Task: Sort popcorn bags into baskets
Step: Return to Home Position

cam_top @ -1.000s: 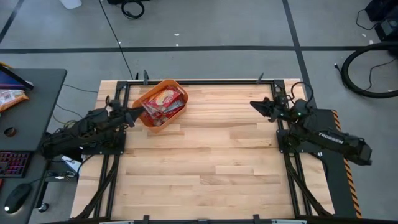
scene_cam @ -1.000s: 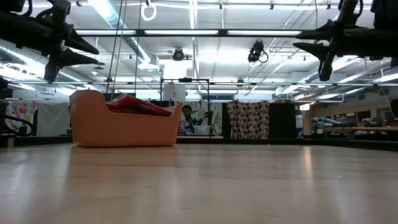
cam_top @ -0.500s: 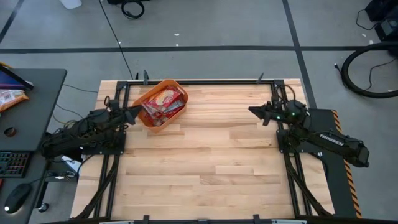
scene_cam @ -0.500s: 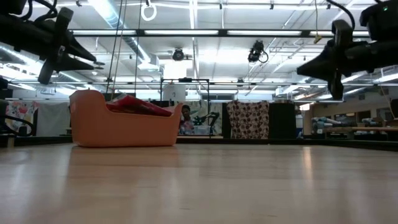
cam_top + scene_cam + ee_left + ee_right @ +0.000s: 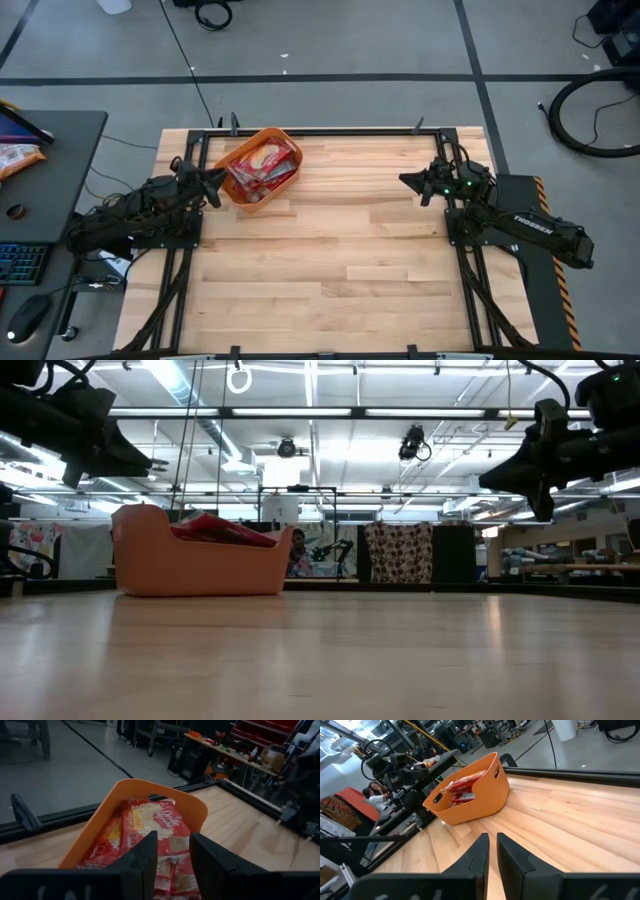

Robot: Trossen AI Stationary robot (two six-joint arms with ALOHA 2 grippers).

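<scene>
The orange basket (image 5: pixel 243 189) stands near the table's far left corner, its base flat on the wood (image 5: pixel 200 568). Several red popcorn bags (image 5: pixel 265 165) lie piled inside it, cream pictures up, and show in the left wrist view (image 5: pixel 155 827) and the right wrist view (image 5: pixel 461 787). My left gripper (image 5: pixel 212 187) hovers above the table just left of the basket, its fingers a little apart (image 5: pixel 173 850) and holding nothing. My right gripper (image 5: pixel 404 180) hangs in the air by the table's right side, shut and empty (image 5: pixel 493 845), pointing toward the basket.
The light wooden table top (image 5: pixel 330 260) stretches bare between the arms and toward the near edge. A dark desk (image 5: pixel 50 180) with a keyboard, a mouse and a red packet stands left of the table. People (image 5: pixel 370 795) sit in the room beyond the table.
My right gripper has shut its fingers, sunk a little and shifted slightly toward the near edge. My left gripper has barely moved, and its fingers are as far apart as before. The basket and bags have stayed put.
</scene>
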